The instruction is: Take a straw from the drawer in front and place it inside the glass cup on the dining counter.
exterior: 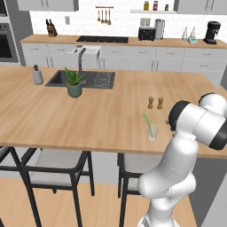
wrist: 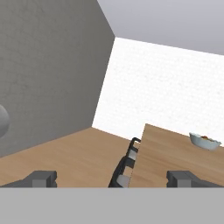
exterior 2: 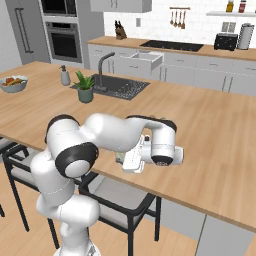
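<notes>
one white arm folded low at the dining counter [exterior: 88, 115] edge, end effector [wrist: 113, 178] spread wide, gripping nothing

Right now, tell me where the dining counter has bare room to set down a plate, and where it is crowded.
Bare wood runs along the near edge of the dining counter, from the potted plant across to the glass cup. The far right stretch, beyond the salt and pepper shakers, is also free. It is crowded around the sink, with faucet, plant and soap dispenser.

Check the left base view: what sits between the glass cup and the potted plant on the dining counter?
Nothing: in the left base view only bare dining counter lies between the glass cup and the potted plant.
</notes>
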Motion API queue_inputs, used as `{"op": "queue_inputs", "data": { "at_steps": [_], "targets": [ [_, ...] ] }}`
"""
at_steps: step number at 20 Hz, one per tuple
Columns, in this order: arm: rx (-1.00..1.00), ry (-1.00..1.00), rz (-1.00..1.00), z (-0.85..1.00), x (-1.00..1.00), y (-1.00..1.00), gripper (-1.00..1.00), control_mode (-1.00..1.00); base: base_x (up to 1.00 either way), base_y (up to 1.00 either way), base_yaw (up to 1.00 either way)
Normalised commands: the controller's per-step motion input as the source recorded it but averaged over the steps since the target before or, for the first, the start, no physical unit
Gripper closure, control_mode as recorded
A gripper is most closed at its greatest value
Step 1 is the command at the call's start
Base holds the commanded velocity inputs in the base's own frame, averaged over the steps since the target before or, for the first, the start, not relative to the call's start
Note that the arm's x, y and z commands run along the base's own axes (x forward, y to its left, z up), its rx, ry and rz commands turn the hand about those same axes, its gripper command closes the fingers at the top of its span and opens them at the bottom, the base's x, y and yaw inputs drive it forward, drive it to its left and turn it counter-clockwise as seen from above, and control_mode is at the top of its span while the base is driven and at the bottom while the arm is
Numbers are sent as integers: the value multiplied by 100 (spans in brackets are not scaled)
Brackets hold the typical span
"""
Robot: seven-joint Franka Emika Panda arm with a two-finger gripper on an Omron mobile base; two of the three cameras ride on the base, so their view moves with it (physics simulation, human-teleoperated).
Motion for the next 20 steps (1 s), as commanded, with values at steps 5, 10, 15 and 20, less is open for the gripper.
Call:
{"op": "queue_inputs", "data": {
  "at_steps": [5,10,15,20],
  "targets": [
    [0,0,0,0,0,0,-100,-100,0,0,0],
    [0,0,0,0,0,0,-100,-100,0,0,0],
    [0,0,0,0,0,0,-100,-100,0,0,0],
    [-1,-3,-9,19,-9,44,-100,-100,0,0,0]
  ]
}}
